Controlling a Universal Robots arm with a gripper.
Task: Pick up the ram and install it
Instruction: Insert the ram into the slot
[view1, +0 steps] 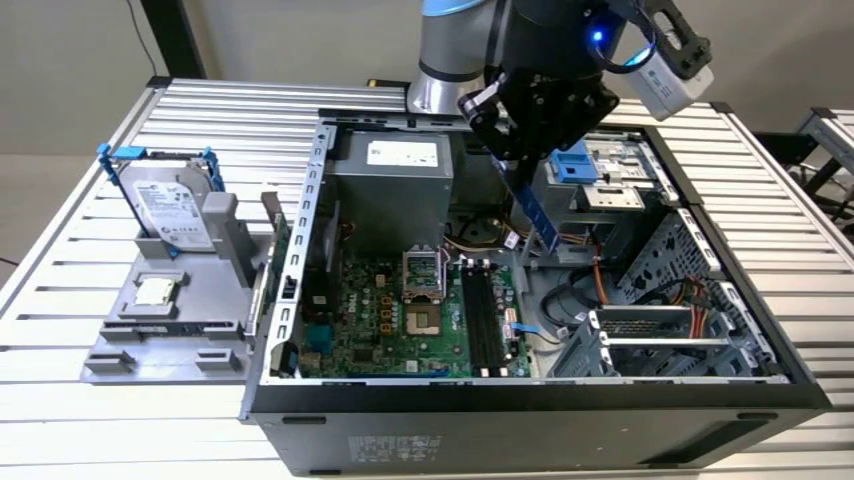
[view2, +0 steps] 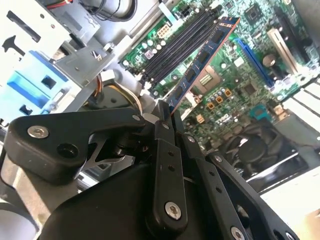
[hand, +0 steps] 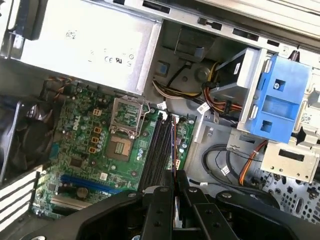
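Observation:
My gripper (view1: 521, 160) hangs over the open computer case (view1: 534, 400) and is shut on the ram (view1: 535, 215), a narrow blue-green stick pointing down toward the motherboard (view1: 387, 320). In the second wrist view the ram (view2: 202, 57) sticks out from between the black fingers (view2: 164, 125), its black chips showing. It is held in the air above the long black memory slots (view2: 175, 47). The first wrist view shows the ram (hand: 173, 145) edge-on, roughly parallel to the slots (hand: 159, 150). The slots (view1: 483, 320) lie below and toward the front of the case.
A silver hard drive (view1: 174, 205) stands on a grey fixture (view1: 160, 330) at the exterior view's left, with a small processor chip (view1: 156, 291) lying on it. Inside the case are the power supply (view1: 394, 165), a blue drive caddy (view1: 583, 165), the processor socket (view1: 424, 275) and loose cables (view1: 601, 290).

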